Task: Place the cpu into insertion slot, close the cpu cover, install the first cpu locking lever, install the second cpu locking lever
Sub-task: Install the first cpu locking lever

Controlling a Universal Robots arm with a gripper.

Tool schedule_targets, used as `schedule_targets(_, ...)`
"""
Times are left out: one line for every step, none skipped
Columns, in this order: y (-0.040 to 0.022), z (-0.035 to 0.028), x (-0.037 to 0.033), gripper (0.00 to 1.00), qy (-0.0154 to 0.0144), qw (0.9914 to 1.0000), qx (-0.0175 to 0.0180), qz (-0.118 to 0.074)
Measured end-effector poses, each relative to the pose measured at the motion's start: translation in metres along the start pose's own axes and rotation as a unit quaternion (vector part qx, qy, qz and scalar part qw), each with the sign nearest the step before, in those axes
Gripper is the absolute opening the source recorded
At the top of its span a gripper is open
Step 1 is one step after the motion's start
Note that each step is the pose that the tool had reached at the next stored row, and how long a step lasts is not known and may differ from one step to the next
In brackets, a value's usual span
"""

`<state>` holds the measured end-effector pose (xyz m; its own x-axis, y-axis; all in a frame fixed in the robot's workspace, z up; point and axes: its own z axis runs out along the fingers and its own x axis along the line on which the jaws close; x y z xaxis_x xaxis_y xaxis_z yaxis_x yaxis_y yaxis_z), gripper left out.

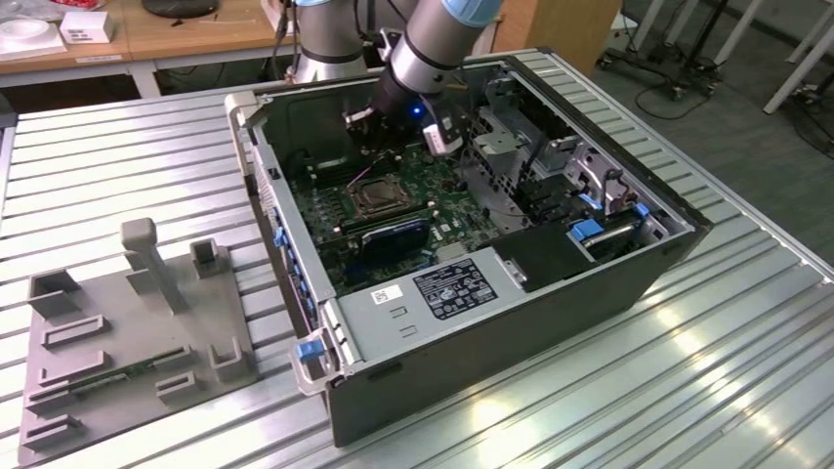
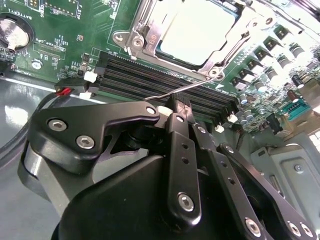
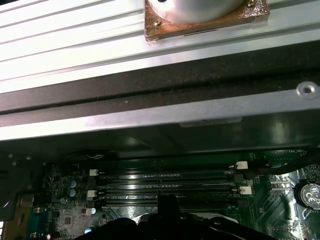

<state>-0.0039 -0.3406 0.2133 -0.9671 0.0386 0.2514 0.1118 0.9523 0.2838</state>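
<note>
A ribbed silvery metal table (image 1: 729, 371) carried everything. In the exterior view, an open black computer case (image 1: 521, 332) lay on its side at the table's middle. A grey fixture plate (image 1: 131, 342) with upright blocks lay at 8 o'clock from the case, well apart. The arm's base (image 1: 326, 61) stood at 12 o'clock.

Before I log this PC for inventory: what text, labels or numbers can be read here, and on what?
White sticker on the case plate: too small to read.
Dark label beside it: too small to read.
Motherboard silkscreen by the coin cell: too fine to read surely.
Memory slots: markings blurred.
No text can be quoted.
</note>
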Motion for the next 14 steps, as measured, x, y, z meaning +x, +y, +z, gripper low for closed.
schedule_targets(-0.0002, 0.0006, -0.0004, 0.11, 0.0000, 1.00000, 0.0000, 0.000)
schedule_targets(-0.0003, 0.0012, -0.0007, 0.11, 0.0000, 1.00000, 0.0000, 0.000)
schedule_targets(-0.0005, 0.0018, -0.0010, 0.11, 0.0000, 1.00000, 0.0000, 0.000)
schedule_targets(-0.0007, 0.0025, -0.0013, 0.11, 0.0000, 1.00000, 0.0000, 0.000)
schedule_targets(-0.0009, 0.0031, -0.0017, 0.11, 0.0000, 1.00000, 0.0000, 0.000)
schedule_targets(-0.0011, 0.0038, -0.0020, 0.11, 0.0000, 1.00000, 0.0000, 0.000)
schedule_targets(-0.0013, 0.0045, -0.0023, 0.11, 0.0000, 1.00000, 0.0000, 0.000)
schedule_targets(-0.0015, 0.0051, -0.0026, 0.11, 0.0000, 1.00000, 0.0000, 0.000)
schedule_targets(-0.0017, 0.0056, -0.0030, 0.11, 0.0000, 1.00000, 0.0000, 0.000)
schedule_targets(-0.0018, 0.0062, -0.0032, 0.11, 0.0000, 1.00000, 0.0000, 0.000)
schedule_targets(-0.0020, 0.0067, -0.0034, 0.11, 0.0000, 1.00000, 0.0000, 0.000)
schedule_targets(-0.0021, 0.0070, -0.0037, 0.11, 0.0000, 1.00000, 0.0000, 0.000)
schedule_targets(-0.0022, 0.0073, -0.0041, 0.11, 0.0000, 1.00000, 0.0001, 0.000)
schedule_targets(-0.0023, 0.0077, -0.0044, 0.11, 0.0000, 1.00000, 0.0001, 0.000)
